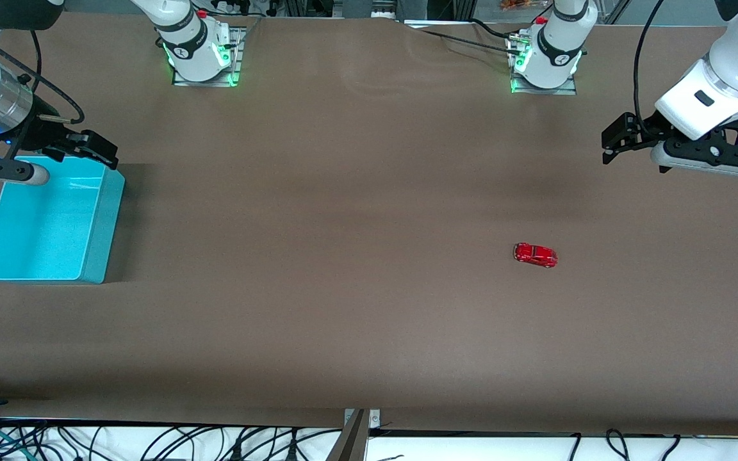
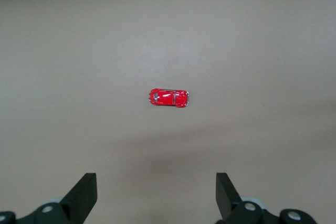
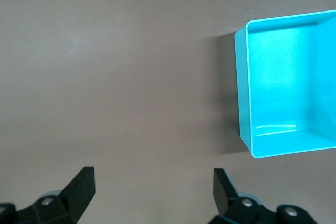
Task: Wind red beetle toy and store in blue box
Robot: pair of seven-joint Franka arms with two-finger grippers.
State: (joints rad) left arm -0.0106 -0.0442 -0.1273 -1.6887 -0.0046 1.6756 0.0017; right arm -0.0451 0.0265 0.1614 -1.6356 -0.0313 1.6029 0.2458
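The red beetle toy [image 1: 535, 255] sits alone on the brown table toward the left arm's end; it also shows in the left wrist view [image 2: 168, 97]. The blue box [image 1: 98, 237] stands open and empty at the right arm's end; it also shows in the right wrist view [image 3: 244, 103]. My left gripper [image 1: 614, 142] hangs open and empty in the air over bare table, apart from the toy; its own view shows it too [image 2: 156, 195]. My right gripper [image 1: 95, 148] hangs open and empty high over bare table beside the box; its own view shows it too [image 3: 153, 192].
The two arm bases [image 1: 199, 51] [image 1: 545, 61] stand along the table's edge farthest from the camera. Cables [image 1: 151, 442] lie below the table's near edge. Wide bare table [image 1: 318, 224] lies between the toy and the box.
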